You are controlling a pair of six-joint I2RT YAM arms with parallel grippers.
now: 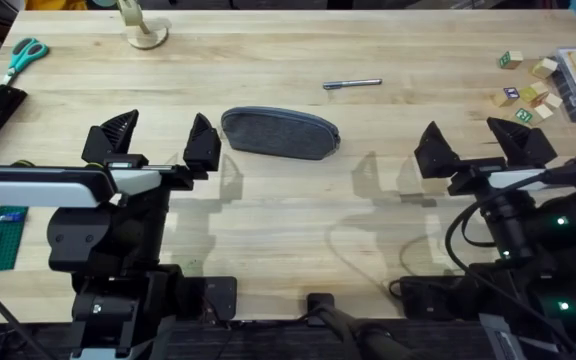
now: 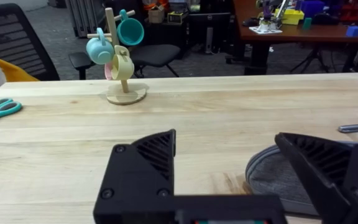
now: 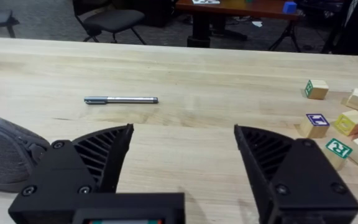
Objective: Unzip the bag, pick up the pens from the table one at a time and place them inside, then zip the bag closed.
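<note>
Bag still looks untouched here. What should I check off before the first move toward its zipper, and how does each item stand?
1. Bag lies flat on the table, nothing on it: ok.
2. Zipper closed: cannot tell.
3. Left gripper open and empty, beside the bag's end: ok.
4. Right gripper open and empty, well clear of the bag: ok.
5. A silver pen lies on the table beyond the bag, reachable: ok.
6. Scissors and wooden blocks away from the bag: ok.

Beyond the counter, a grey floor (image 2: 55, 37) holds black office chairs (image 2: 17, 43) and a dark wooden desk (image 2: 297, 31) cluttered with colourful items.
</note>
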